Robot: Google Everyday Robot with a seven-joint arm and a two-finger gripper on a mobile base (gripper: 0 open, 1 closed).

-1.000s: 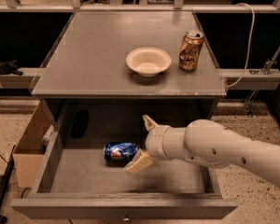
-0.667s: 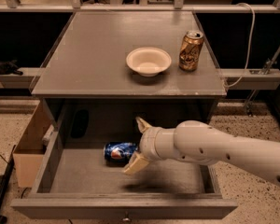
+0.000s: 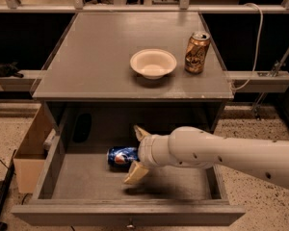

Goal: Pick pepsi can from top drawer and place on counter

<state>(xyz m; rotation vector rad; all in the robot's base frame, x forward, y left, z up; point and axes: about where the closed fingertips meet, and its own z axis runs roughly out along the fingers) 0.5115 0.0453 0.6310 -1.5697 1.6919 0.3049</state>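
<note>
The pepsi can (image 3: 119, 156) lies on its side on the flat bottom of the open top drawer (image 3: 86, 182), left of centre. My gripper (image 3: 137, 153) reaches into the drawer from the right on a white arm. Its two tan fingers are spread apart, one behind the can's right end and one in front of it, so the fingers straddle that end. The fingers are open and have no hold on the can. The counter (image 3: 96, 52) is the grey top above the drawer.
A cream bowl (image 3: 153, 63) and a gold-brown can (image 3: 197, 52) stand on the counter's right half. A tan box (image 3: 31, 148) sits on the floor left of the drawer. A dark object (image 3: 82, 127) lies at the drawer's back left.
My gripper has moved left along the drawer, from beside the can to around its right end. The can has not moved.
</note>
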